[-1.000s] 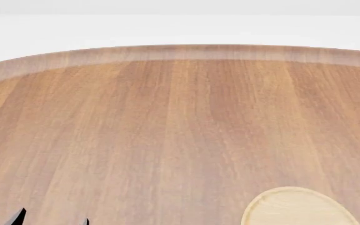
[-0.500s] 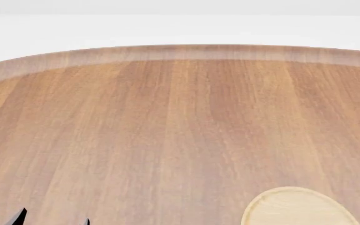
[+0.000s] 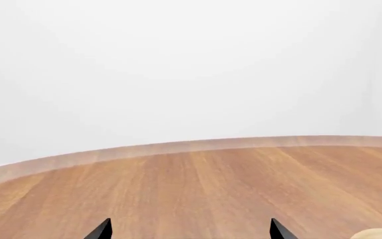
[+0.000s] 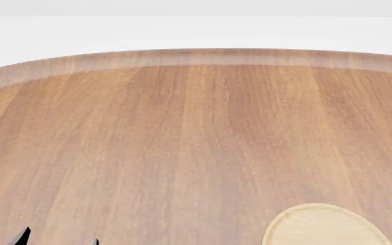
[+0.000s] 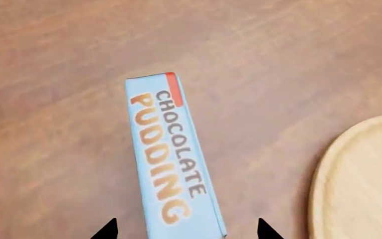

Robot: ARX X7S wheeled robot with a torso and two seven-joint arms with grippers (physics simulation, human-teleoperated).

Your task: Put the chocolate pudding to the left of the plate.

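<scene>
The chocolate pudding (image 5: 171, 159) is seen between the spread tips of the right gripper (image 5: 184, 230); whether it is clamped cannot be told; the plate (image 5: 360, 181) lies just beside; a loose hold risks tipping the carton onto it.

Round wooden table (image 4: 182, 132), reddish-brown grain, paler rim band; plain white wall (image 3: 177, 64) behind; even light.

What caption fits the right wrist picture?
Chocolate pudding carton between the right gripper fingertips, over the table beside the plate.
</scene>
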